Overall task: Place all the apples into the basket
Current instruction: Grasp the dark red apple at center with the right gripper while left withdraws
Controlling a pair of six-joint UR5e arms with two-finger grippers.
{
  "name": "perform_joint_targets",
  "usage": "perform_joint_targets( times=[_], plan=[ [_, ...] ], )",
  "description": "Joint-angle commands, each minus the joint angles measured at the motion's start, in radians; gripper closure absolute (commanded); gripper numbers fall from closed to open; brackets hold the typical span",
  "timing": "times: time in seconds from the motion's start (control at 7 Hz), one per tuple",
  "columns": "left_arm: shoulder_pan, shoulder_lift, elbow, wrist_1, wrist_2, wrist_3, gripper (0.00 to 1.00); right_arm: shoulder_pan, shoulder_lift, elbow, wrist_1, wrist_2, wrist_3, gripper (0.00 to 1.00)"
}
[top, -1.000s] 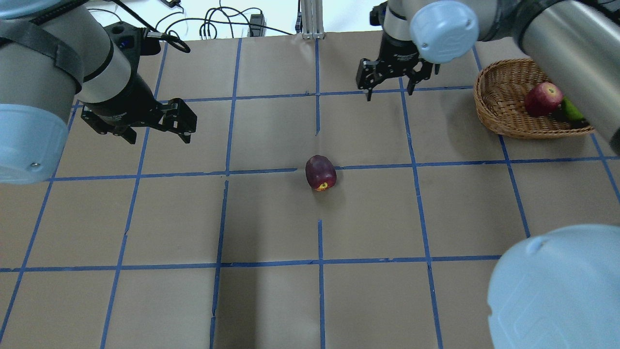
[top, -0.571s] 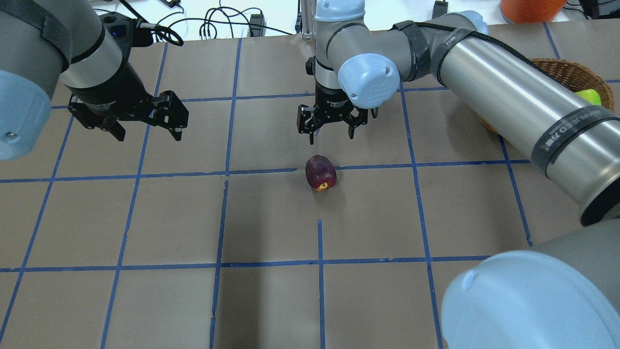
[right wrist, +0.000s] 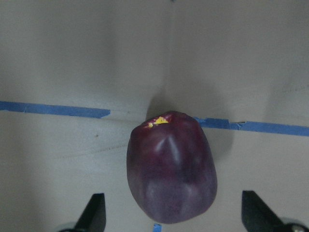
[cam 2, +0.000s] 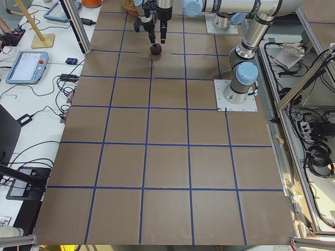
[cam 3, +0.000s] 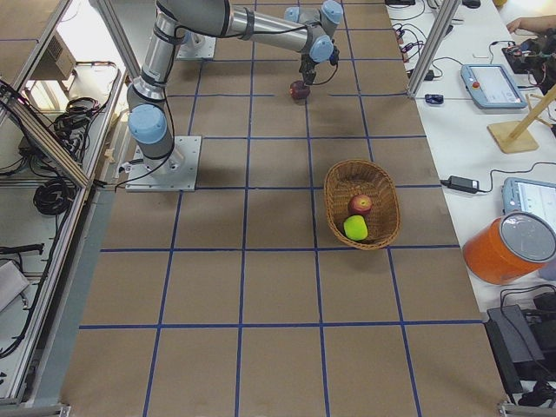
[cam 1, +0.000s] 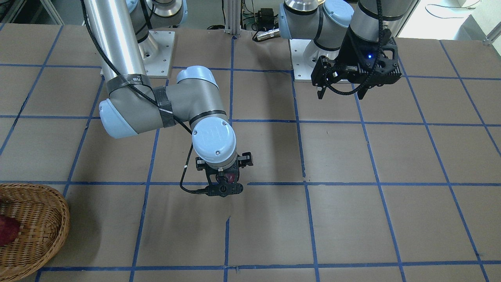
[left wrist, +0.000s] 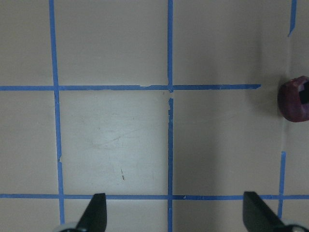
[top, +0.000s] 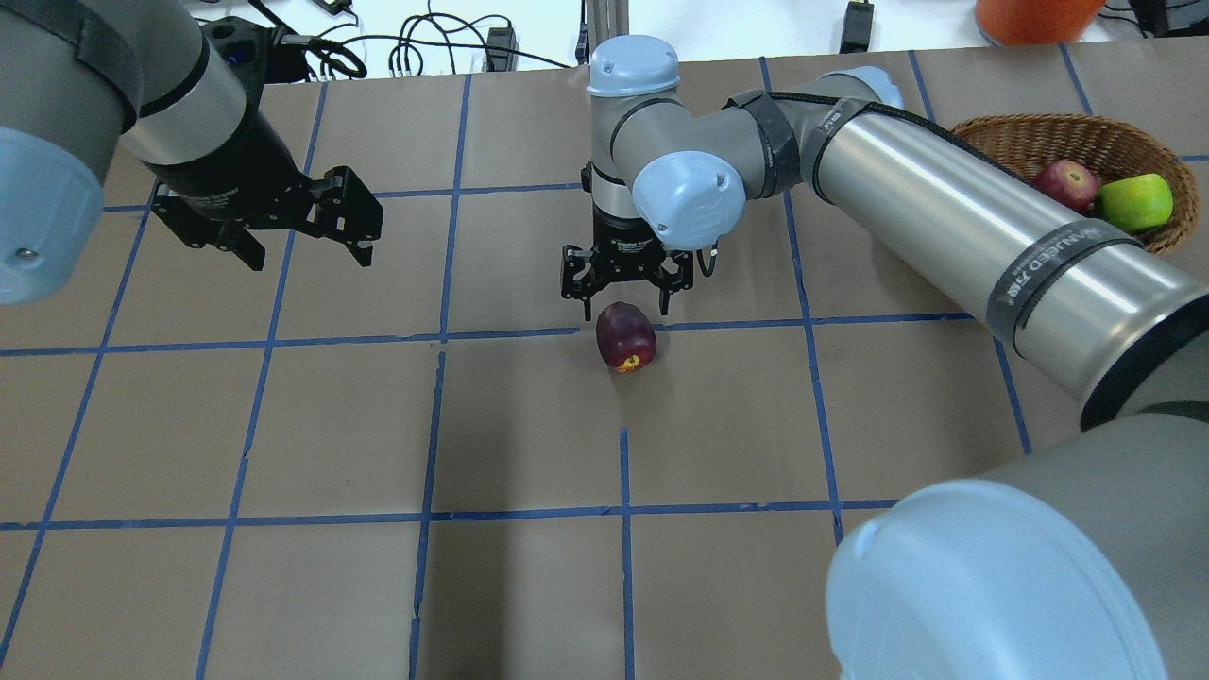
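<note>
Maroon apple (top: 625,338) lies mid-surface (top: 529,434) by a blue tape line (top: 510,333). Right gripper (top: 621,304) points straight down over it, fingers spread either side, not touching. Left gripper (top: 310,257) hovers well apart, fingers released, empty. Basket (top: 1001,142) far right holds two: red apple (top: 1065,184), green apple (top: 1133,201). Three apples, one basket.

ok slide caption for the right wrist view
Open right pincer hovering over the maroon apple lying on the taped table.

Right gripper (cam 1: 224,173) over maroon apple (cam 1: 230,178)
</note>
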State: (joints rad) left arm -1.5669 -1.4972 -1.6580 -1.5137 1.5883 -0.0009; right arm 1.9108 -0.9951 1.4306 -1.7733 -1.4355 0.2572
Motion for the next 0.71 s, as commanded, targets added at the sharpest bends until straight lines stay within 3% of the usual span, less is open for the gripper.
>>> perform_joint_targets(
  times=[0.0,0.43,0.57],
  plan=[
    [0.001,0.000,-0.003,0.012,-0.002,-0.005,0.00,0.011,0.032,0.002,-0.021,-0.003,0.025,0.00],
    [0.001,0.002,-0.003,0.012,0.001,-0.004,0.00,0.022,0.052,0.033,-0.079,-0.019,0.033,0.02],
    [0.001,0.002,-0.003,0.012,0.001,-0.005,0.00,0.024,0.056,0.075,-0.172,-0.020,0.042,0.42]
  ],
)
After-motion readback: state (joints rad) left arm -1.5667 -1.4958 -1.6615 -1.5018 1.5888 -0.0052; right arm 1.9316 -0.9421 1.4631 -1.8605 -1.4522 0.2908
